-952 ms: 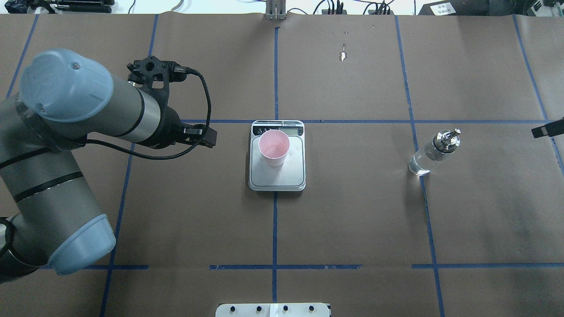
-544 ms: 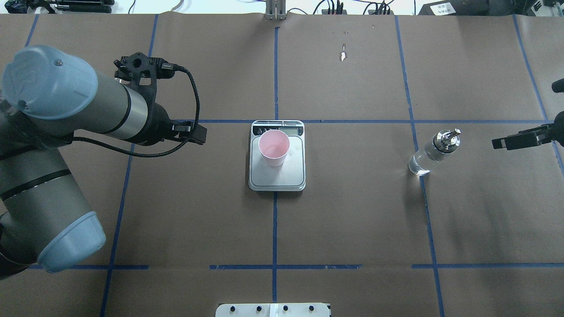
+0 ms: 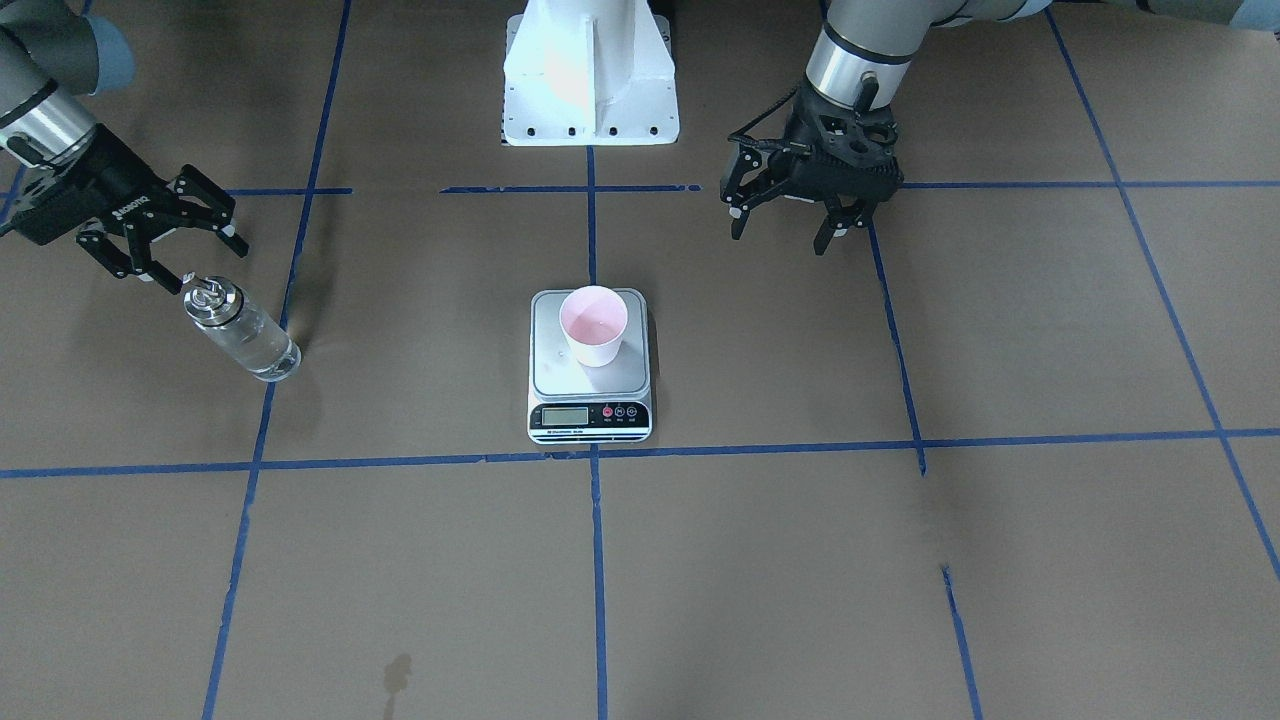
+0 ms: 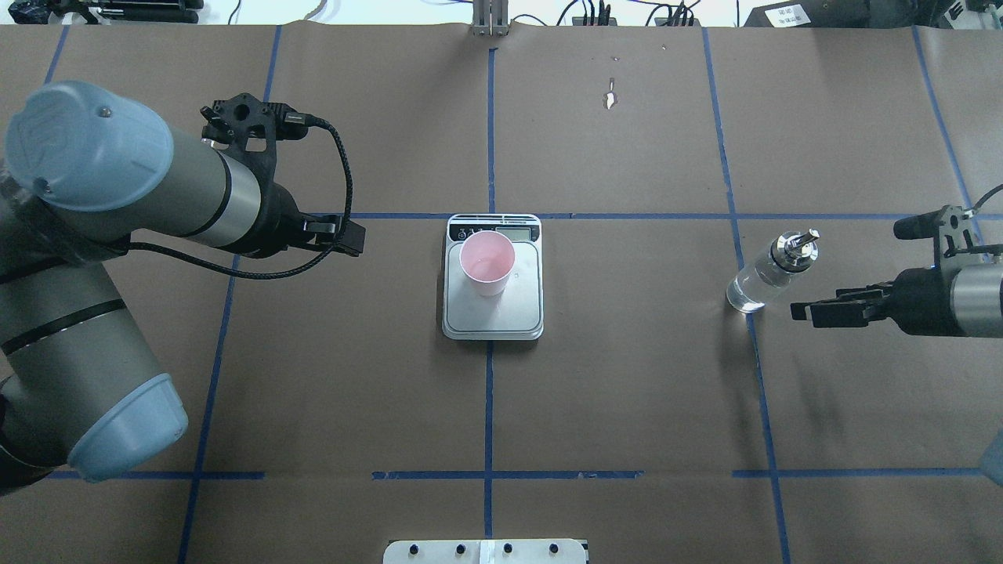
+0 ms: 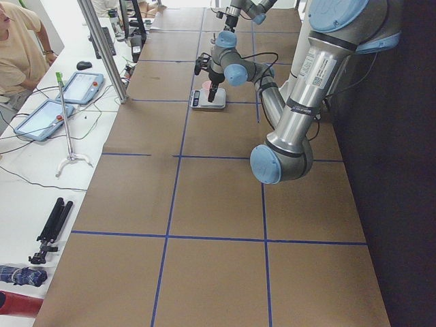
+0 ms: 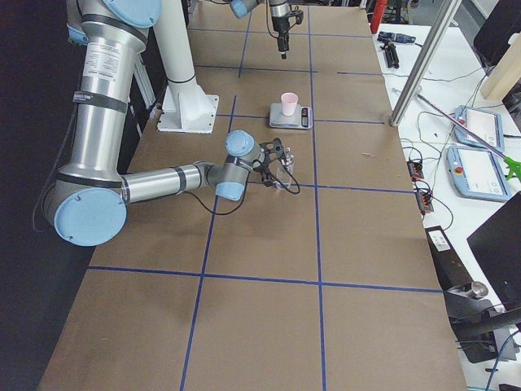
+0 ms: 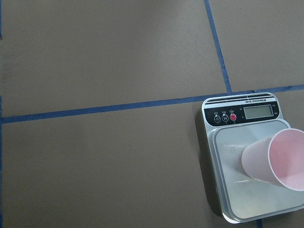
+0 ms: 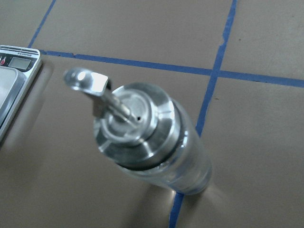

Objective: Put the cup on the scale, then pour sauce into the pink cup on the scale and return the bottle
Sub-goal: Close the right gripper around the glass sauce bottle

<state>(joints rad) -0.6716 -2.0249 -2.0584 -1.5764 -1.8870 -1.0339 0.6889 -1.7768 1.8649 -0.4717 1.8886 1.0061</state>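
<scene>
- Bottle [image 4: 772,270] pickup looks to be the step in hand: the cup [image 4: 487,262] already stands upright on the scale [image 4: 517,313] and looks empty.
- Left end effector [image 3: 780,240] hangs with its fingers apart and holds nothing. It is well to the left of the scale, a sound place to wait, clear of the pouring path.
- Cup sits toward the display end of the steel platform. A knock would shift it, so nothing should pass low over the scale.
- Bottle stands upright on the tabletop [image 4: 627,392], on a blue tape line [image 4: 764,407], well right of the scale. Its silver cap [image 8: 135,124] carries a spout [image 8: 88,83] angled to one side.
- Right end effector [image 3: 188,262] has its fingers spread, near the bottle's cap but not touching it. My advice:
  - Lower it until the fingers straddle the glass body below the cap.
  - Centre it there.
  - Close gently, since smooth glass may slip.
  - Note which way the spout faces before lifting.
</scene>
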